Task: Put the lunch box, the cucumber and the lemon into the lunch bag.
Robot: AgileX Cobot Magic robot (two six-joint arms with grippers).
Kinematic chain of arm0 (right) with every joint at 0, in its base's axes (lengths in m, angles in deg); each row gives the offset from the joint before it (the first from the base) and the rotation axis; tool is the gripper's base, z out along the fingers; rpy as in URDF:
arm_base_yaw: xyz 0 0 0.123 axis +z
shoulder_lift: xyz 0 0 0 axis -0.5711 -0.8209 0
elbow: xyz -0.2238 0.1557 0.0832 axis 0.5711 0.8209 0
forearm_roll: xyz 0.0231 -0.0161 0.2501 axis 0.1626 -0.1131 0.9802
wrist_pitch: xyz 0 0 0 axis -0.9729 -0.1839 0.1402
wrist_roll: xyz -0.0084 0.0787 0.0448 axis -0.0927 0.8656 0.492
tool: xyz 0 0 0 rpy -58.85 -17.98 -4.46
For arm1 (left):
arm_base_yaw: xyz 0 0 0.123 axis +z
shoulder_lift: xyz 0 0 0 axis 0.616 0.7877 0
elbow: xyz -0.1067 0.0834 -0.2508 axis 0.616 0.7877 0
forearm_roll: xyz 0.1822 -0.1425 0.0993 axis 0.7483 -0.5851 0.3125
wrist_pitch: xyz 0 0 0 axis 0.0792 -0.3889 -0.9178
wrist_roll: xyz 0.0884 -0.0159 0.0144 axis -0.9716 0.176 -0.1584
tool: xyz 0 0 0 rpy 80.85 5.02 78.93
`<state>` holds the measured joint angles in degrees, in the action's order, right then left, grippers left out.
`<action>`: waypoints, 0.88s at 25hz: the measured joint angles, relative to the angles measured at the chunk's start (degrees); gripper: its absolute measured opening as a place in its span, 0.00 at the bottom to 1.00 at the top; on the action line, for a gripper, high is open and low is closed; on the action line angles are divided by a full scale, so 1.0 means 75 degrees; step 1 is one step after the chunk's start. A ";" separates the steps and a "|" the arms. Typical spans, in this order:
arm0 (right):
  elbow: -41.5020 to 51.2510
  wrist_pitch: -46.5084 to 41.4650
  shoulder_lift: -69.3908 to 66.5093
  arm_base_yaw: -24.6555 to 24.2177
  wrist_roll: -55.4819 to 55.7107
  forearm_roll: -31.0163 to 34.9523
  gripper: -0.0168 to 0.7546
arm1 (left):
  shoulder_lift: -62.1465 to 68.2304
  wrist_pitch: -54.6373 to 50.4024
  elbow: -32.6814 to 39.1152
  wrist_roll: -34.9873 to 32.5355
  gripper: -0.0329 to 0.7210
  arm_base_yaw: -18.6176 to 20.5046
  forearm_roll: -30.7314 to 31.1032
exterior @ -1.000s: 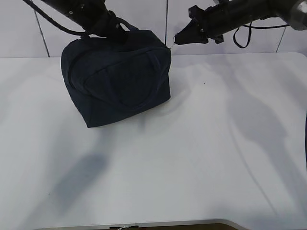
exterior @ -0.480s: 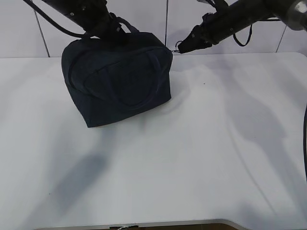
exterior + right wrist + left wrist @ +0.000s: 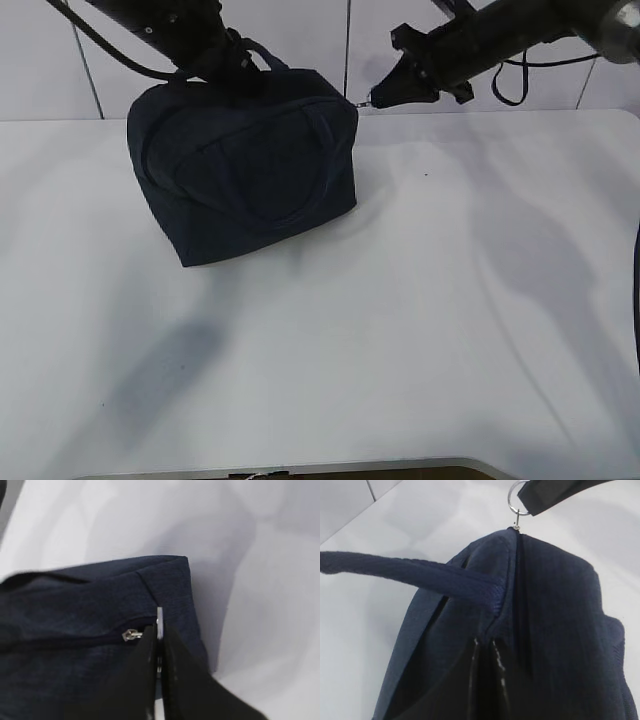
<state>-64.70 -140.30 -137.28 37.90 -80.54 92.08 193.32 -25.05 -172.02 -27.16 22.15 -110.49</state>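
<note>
Exterior view: both arms angled down from back onto lunch bag [image 3: 245, 165], navy fabric, boxy, on white counter [image 3: 420, 330] back left. Left wrist view: left tool [image 3: 487, 650] clenched on bag's top fabric. Right wrist view: right tool [image 3: 159, 635] clamped on metal ring pull [image 3: 160, 616].

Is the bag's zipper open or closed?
Closed. On the lunch bag the zipper runs shut right up to its slider, and the right gripper pinches the ring pull at the bag's end.
</note>
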 joint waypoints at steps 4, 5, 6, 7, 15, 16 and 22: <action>0.0000 0.0000 0.0000 -0.0014 0.1715 0.0113 0.03 | 0.0000 0.0011 0.0000 0.0000 0.04 0.0000 0.0018; 0.0000 0.0000 0.0000 -0.0014 0.2116 0.0148 0.03 | 0.0000 0.0064 0.0000 0.0000 0.04 0.0000 0.0035; 0.0000 0.0016 0.0000 -0.0014 0.2591 0.0181 0.03 | 0.0000 0.0119 0.0000 0.0000 0.04 0.0000 0.0063; 0.0000 0.0033 0.0000 -0.0029 0.3012 0.0297 0.03 | 0.0000 0.0173 0.0000 0.0000 0.04 0.0000 0.0065; 0.0000 0.0078 0.0000 -0.0029 0.4875 0.0956 0.03 | 0.0000 0.0340 0.0000 0.0000 0.04 0.0000 0.0075; 0.0000 0.0078 0.0000 -0.0029 0.4983 0.0956 0.03 | 0.0000 0.0340 0.0000 0.0000 0.04 0.0000 0.0075; 0.0000 0.0078 -0.0146 -0.0029 0.6072 0.0985 0.03 | 0.0000 0.0344 0.0000 0.0000 0.04 0.0000 0.0075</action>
<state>-64.70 -139.72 -138.38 37.68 -35.00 99.47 193.32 -22.47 -172.02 -27.16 22.15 -109.93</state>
